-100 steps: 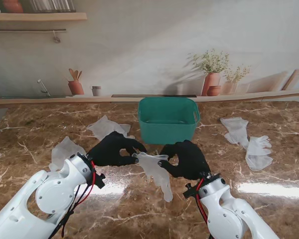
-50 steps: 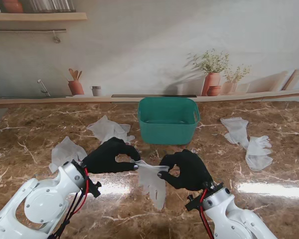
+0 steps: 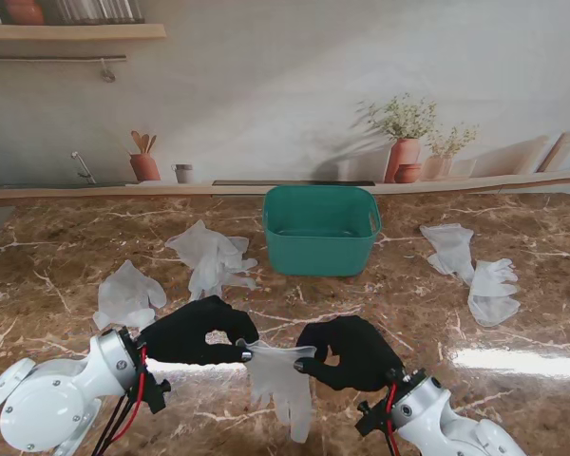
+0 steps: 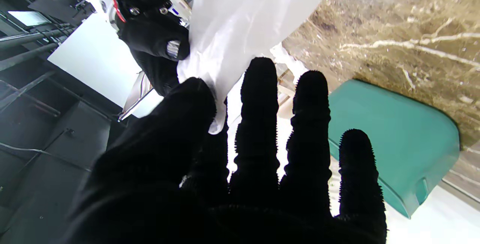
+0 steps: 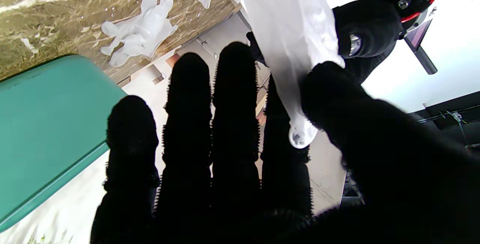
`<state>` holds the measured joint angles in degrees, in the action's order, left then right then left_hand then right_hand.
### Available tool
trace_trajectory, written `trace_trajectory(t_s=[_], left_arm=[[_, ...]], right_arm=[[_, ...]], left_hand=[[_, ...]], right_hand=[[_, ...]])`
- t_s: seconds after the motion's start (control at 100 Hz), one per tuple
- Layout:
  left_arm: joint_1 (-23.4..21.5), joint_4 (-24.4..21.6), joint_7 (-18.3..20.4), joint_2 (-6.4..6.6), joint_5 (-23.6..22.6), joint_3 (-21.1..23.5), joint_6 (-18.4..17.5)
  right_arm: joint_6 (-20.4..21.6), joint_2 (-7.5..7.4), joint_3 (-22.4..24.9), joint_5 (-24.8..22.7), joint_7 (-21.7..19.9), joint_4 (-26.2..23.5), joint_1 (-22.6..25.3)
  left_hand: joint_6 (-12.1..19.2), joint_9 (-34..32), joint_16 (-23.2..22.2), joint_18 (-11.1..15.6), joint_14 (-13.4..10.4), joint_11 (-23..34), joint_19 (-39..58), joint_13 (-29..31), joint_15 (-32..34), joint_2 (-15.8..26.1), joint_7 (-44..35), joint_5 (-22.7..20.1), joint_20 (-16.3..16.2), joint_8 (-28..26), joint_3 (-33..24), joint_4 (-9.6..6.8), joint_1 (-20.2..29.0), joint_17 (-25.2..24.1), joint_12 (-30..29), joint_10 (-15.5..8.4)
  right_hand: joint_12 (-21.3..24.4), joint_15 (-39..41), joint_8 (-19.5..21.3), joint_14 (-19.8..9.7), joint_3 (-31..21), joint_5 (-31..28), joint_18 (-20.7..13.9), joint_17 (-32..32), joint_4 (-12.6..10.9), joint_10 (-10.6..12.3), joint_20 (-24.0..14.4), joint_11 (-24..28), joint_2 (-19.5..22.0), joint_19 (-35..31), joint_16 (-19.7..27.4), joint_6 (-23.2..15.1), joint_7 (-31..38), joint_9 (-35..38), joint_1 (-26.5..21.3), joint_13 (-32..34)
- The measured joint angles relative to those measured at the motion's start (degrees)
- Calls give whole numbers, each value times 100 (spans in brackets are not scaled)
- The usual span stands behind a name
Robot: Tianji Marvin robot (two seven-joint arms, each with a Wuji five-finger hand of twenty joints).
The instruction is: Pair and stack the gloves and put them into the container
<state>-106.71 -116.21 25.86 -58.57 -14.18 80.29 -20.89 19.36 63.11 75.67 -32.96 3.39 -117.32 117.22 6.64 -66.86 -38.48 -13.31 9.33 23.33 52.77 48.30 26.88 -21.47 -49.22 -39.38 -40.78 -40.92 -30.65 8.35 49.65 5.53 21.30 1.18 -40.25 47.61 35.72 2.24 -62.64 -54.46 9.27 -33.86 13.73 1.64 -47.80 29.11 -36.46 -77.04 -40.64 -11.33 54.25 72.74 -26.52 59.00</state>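
Desk: marble desk (image 3: 513, 328), teal container (image 3: 321, 229) at far edge.
Held glove (image 3: 277, 380): left hand (image 3: 192, 332) and right hand (image 3: 350, 351) fingers pinch its cuff, hanging flat for pairing.

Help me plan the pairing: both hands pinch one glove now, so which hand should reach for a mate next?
Left, probably. The left hand is nearest the two loose gloves on that side. The right hand could keep the held glove; its own spare gloves lie farther away.
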Motion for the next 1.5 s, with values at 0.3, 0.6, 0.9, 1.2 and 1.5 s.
trace_trajectory(t_s=[0.3,0.6,0.9,1.2,1.5], left_arm=[[19,26,466,108,407,6,365],[1076,870,366,119,-273,-822,1065],[2385,2216,-1067,-81,-1394,-2198,1450],[3400,3130,-1722,-340,-1797,-3242,1790],[3989,3828,-2230,-535,-2137,-3916,2011]], right_arm=[[-145,-73,-155,534,-465,143,-195],[-785,-84,-486,892,-750,988,-1041],[-1278,-13,-909,284,-265,2215,-2104],[-1877,86,-1232,-181,323,2974,-2707],[-2384,152,-1578,-588,672,3441,-3078]], left_hand=[[-110,-150,-68,0,0,144,82,125,149,0,-13,0,-44,-8,0,0,4,35,-3,-4],[-185,-151,-210,0,10,302,148,128,297,0,-69,0,-46,-9,7,0,48,35,-3,-4],[-187,-152,-294,0,142,504,355,128,637,0,-72,0,-113,-6,57,0,48,36,56,4],[-147,-214,-354,0,147,645,514,249,783,-1,-140,0,-119,5,5,2,-11,168,171,4],[-37,-287,-364,2,148,731,737,395,872,-8,-203,22,-184,135,-118,115,-85,282,298,4]], right_hand=[[219,-37,-48,61,0,0,12,-250,0,-40,126,-84,49,-149,84,130,3,228,-27,294],[296,-49,-125,66,95,0,50,-153,0,-52,217,-89,120,-154,133,144,5,234,-63,349],[296,30,-159,66,119,5,7,2,0,-52,220,-86,172,-155,109,126,1,221,-38,327],[247,301,-396,64,120,5,-1,-47,0,-42,220,206,172,-238,39,66,-1,219,-3,327],[169,444,-509,63,120,5,-4,-99,0,-36,221,352,131,-296,20,56,-2,219,13,332]])
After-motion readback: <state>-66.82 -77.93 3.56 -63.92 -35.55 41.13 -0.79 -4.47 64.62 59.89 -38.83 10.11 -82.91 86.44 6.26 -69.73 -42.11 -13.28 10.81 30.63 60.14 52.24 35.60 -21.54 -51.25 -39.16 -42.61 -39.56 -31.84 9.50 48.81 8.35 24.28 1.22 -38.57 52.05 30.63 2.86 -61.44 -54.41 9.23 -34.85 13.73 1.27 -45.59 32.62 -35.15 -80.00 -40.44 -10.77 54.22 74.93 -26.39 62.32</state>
